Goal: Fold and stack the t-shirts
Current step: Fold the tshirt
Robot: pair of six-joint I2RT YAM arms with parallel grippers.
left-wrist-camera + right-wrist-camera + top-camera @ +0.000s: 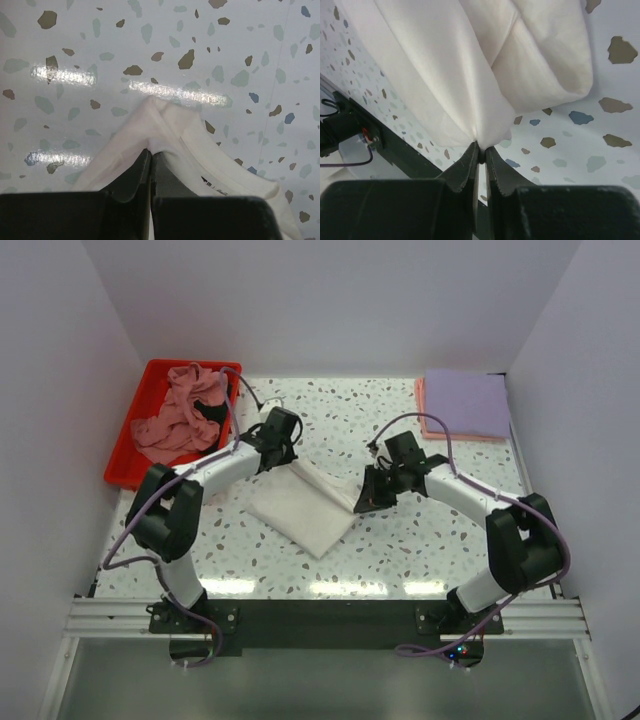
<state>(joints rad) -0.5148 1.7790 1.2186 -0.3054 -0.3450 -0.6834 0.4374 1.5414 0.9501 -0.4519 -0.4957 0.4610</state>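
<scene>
Tee, white, creased, part-folded into a broad, rough rectangle, lies at centre of table btwn both arms. Its far corner is pinched by left gripper, its near-right corner by right gripper, both jaws clamped on cloth. Neck label w/ small black print faces up.

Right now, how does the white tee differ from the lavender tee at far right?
The white tee lies diagonally at mid-table, partly folded; the lavender tee is a neat squared rectangle. The left tool and right tool are both shut on the white tee; nothing touches the lavender tee. The white tee lies on bare table; the lavender tee sits on a salmon-pink tee. Both are cloth tees.
</scene>
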